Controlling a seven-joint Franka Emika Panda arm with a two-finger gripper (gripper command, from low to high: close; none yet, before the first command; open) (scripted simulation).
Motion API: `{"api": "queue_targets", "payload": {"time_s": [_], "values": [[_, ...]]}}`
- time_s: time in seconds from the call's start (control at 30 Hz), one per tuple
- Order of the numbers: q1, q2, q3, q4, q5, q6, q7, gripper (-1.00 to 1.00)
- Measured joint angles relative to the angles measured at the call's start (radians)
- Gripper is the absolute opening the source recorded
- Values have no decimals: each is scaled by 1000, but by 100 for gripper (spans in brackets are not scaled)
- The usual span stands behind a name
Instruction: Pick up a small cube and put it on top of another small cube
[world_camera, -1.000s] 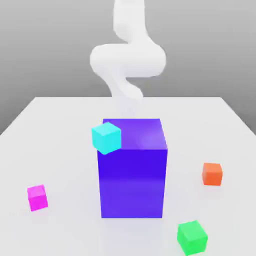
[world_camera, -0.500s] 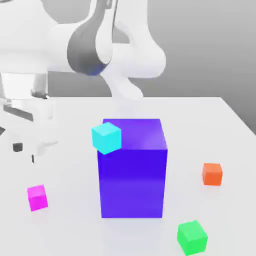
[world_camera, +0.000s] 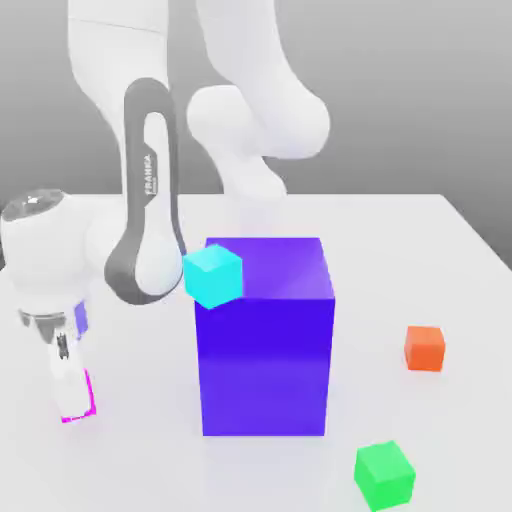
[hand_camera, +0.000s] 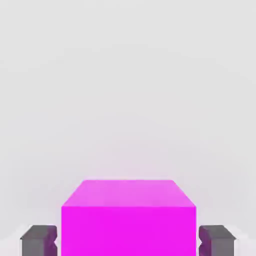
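While the arm (world_camera: 150, 200) bends low over the white table (world_camera: 470, 290) in the exterior view, its gripper (world_camera: 72, 395) points straight down at the near part of that view's left side, and a sliver of the magenta cube (world_camera: 91, 392) peeks out along the edge of a pale finger, down at the tabletop. So the fingers are clamped around that little cube, which sits well left of the big blue-violet block (world_camera: 265, 350) in the middle of the table. A cyan cube (world_camera: 213, 275) shows at the block's upper left corner, overlapping its top edge; can't tell whether it rests on the block or sits behind it. The green cube (world_camera: 384, 474) is on the table near the front, to the right of the block, well apart from the magenta one. An orange cube (world_camera: 425, 347) sits farther right, a bit farther back than the green one.

Over in the hand view, the magenta cube (hand_camera: 128, 217) sits squarely between the two dark finger pads (hand_camera: 39, 240), one on each side, each right up against a side face, so the gripper (hand_camera: 128, 240) is grasping it. Beyond it is plain white table (hand_camera: 128, 75).
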Motion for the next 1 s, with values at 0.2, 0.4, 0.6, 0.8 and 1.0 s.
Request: {"api": "queue_targets", "payload": {"time_s": [0.2, 0.4, 0.6, 0.8, 1.0], "values": [[35, -82, -50, -19, -64, -63, 49, -100], [96, -231, -38, 8, -186, -204, 43, -100], [280, -235, 138, 81, -248, -282, -87, -100], [468, -233, 305, 143, -296, -350, -213, -100], [574, -42, 335, 193, -401, -237, -202, 100]]}}
